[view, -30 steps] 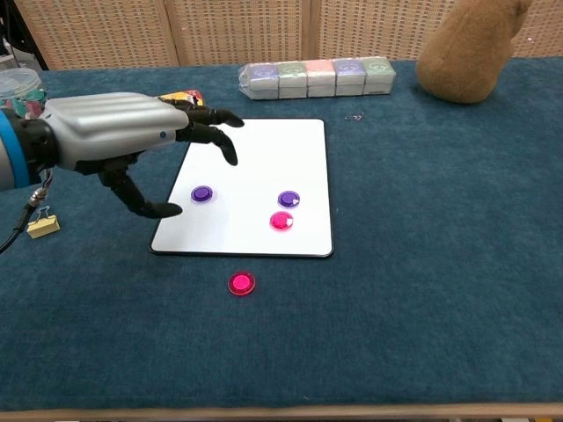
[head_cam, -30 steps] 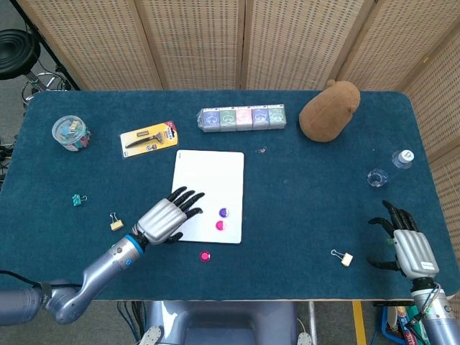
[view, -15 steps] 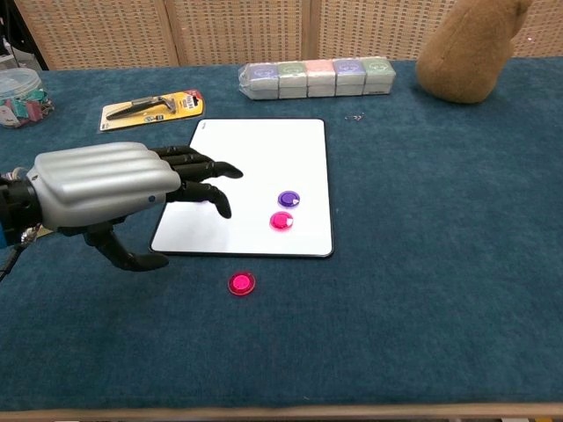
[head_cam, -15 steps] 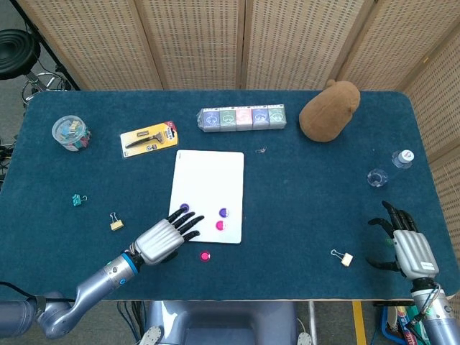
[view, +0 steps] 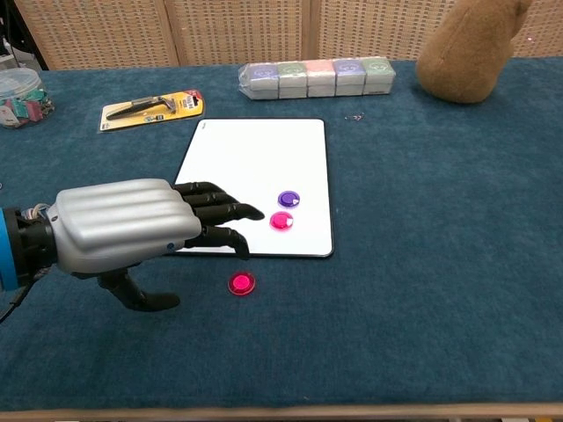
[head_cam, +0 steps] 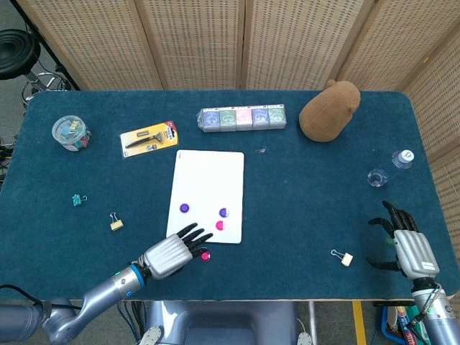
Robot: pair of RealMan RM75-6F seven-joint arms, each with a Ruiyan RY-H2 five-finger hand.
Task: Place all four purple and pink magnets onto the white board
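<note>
The white board (head_cam: 210, 180) (view: 255, 158) lies flat at the table's middle. On it sit a purple magnet (head_cam: 185, 208) at the left, a second purple magnet (head_cam: 223, 213) (view: 288, 200) and a pink magnet (head_cam: 220, 225) (view: 281, 221). Another pink magnet (head_cam: 205, 255) (view: 241, 283) lies on the blue cloth just below the board's near edge. My left hand (head_cam: 172, 253) (view: 132, 227) hovers open beside it, fingertips reaching almost to this magnet and holding nothing. My right hand (head_cam: 407, 246) hovers open near the table's right front corner.
A row of small boxes (head_cam: 243, 118), a brown plush toy (head_cam: 329, 109) and a packaged tool (head_cam: 149, 139) lie behind the board. A jar of clips (head_cam: 70, 133) stands far left. Binder clips (head_cam: 116, 222) (head_cam: 345, 258) and a bottle (head_cam: 402, 159) are scattered around.
My left hand has drawn back off the board toward the near edge, uncovering the left purple magnet, and now sits beside the pink magnet on the cloth. The right hand stayed still.
</note>
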